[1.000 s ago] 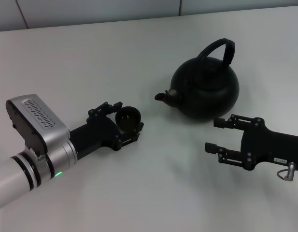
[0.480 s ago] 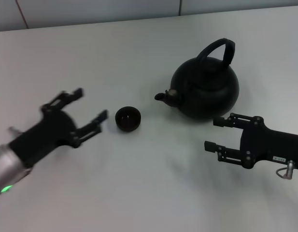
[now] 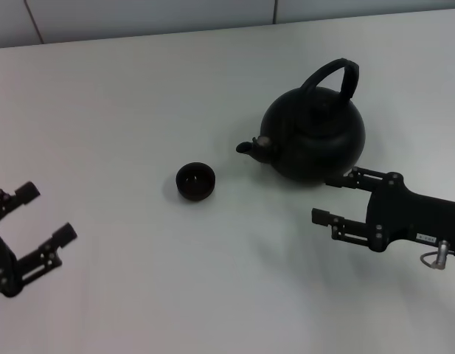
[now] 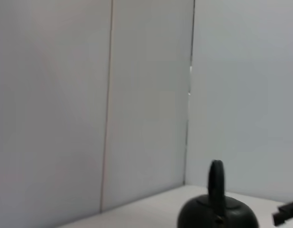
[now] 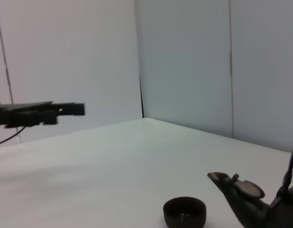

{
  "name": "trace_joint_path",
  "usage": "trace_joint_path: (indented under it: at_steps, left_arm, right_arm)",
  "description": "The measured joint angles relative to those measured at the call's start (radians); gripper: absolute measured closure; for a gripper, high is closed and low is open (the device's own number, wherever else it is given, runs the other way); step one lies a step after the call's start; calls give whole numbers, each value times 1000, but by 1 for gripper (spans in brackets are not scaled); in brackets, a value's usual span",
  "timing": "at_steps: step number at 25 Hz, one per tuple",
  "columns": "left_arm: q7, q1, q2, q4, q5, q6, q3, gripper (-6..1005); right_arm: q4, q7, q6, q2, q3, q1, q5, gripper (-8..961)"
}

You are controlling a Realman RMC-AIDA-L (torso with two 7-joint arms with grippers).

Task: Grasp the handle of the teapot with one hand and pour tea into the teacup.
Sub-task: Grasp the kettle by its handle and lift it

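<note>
The matte-black teapot (image 3: 314,141) stands upright on the white table, its spout (image 3: 248,147) pointing left toward the teacup. Its arched handle (image 3: 336,75) rises over the lid. The small dark teacup (image 3: 195,181) sits alone to the left of the spout. My left gripper (image 3: 35,217) is open at the far left edge, well away from the cup. My right gripper (image 3: 332,198) is open, low over the table just in front of the teapot. The right wrist view shows the cup (image 5: 184,212) and the spout (image 5: 229,187); the left wrist view shows the teapot (image 4: 217,216) and its handle (image 4: 216,183).
The white table (image 3: 139,96) runs to a grey wall at the back. In the right wrist view my left gripper's fingers (image 5: 46,113) show far off above the table.
My left gripper has left the teacup and pulled back to the far left edge. The cup stays where it was. The right gripper has barely shifted.
</note>
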Motion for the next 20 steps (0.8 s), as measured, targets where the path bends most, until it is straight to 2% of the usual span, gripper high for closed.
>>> trace_joint_path:
  at_steps: [1,5,10,20]
  left_arm:
    - [3,5,7,5,3,-12,31,186]
    - [7,14,12,37,42,-60,65,186]
    - [32,21,1,79,135,-108,65,187]
    - [32,13,5,82,144,-116,66,187]
  right_arm:
    - [0,0,-3,0,0,-3,4,284]
    - [0,0,-4,0,0,-7,5,284]
    - [0,0,-4,0,0,-11,6,284]
    - [24,-6,-3,2,-1,-17,10,284]
